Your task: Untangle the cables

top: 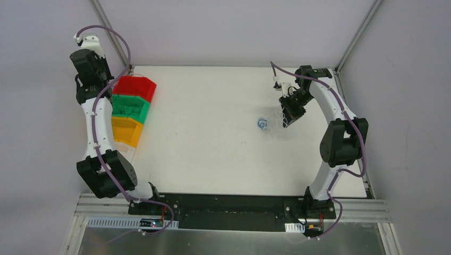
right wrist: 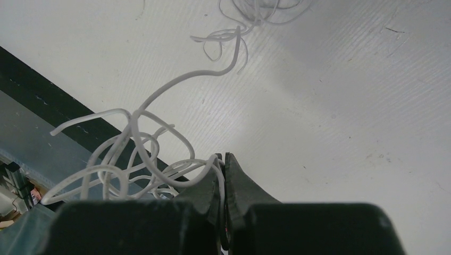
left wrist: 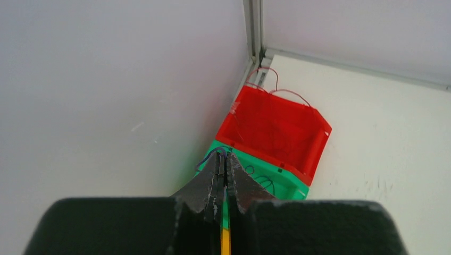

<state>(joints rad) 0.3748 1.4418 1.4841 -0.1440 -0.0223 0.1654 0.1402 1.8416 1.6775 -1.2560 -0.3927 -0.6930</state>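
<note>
The cables lie in a small tangle (top: 264, 125) right of the table's middle, blue loops with pale strands. My right gripper (top: 287, 118) hangs just right of it, shut on a white cable (right wrist: 159, 159) that loops out left of the fingertips (right wrist: 232, 164) and runs on to a further white bundle (right wrist: 250, 10). My left gripper (left wrist: 225, 155) hovers over the green bin (left wrist: 287, 183), shut on a thin blue wire (left wrist: 208, 156) arching over its tip. More blue wire (left wrist: 268, 185) lies in that bin. Thin red wires (left wrist: 271, 87) hang over the red bin (left wrist: 276, 127).
Red (top: 135, 87), green (top: 130, 109) and yellow (top: 126, 131) bins stand in a row along the table's left edge, against the left wall. A metal corner post (left wrist: 255, 32) rises behind the red bin. The black front rail (top: 228, 204) borders the near edge.
</note>
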